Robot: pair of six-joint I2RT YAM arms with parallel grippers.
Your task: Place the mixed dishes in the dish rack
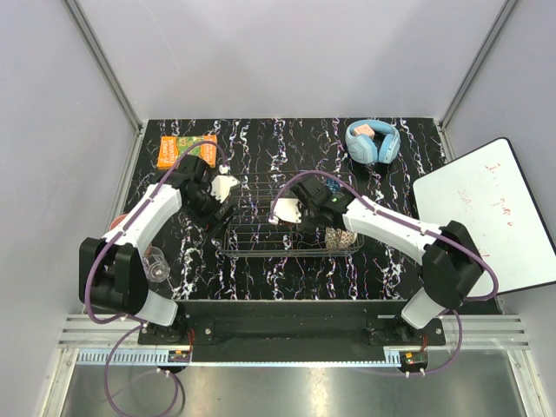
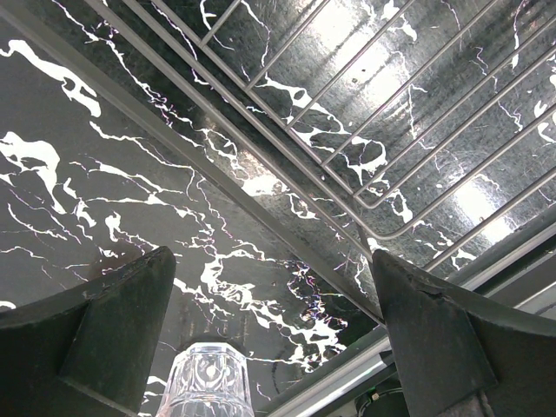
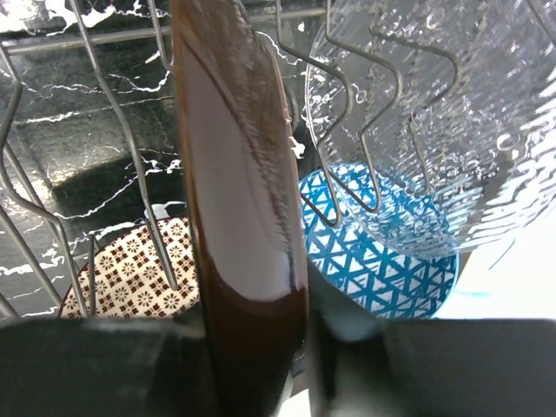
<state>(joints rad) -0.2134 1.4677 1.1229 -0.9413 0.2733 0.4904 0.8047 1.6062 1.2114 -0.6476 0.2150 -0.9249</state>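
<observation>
right end effector (image 1: 289, 211) is clamped on glossy brown plate (image 3: 234, 174) | plate is held on edge, long axis 12-to-6, among dish rack (image 1: 261, 234) tines (blue patterned bowl (image 3: 382, 252) at 4 o'clock) | left end effector (image 2: 274, 295) is spread wide

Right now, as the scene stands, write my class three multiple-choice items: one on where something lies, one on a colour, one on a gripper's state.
1. Where do the light blue headphones lie?
A. on the table beyond the dish rack, far right
B. inside the rack
C. beside the left arm's base

2. What colour is the triangle-patterned bowl in the rack?
A. green
B. blue
C. yellow

3. How does the left gripper stand?
A. shut tight, empty
B. clamped on the rack's wire
C. open, holding nothing

Answers: 1 A, the top view shows them past the rack's far right corner. 2 B, the right wrist view shows blue triangles. 3 C, its fingers stand wide apart, gripping nothing.
</observation>
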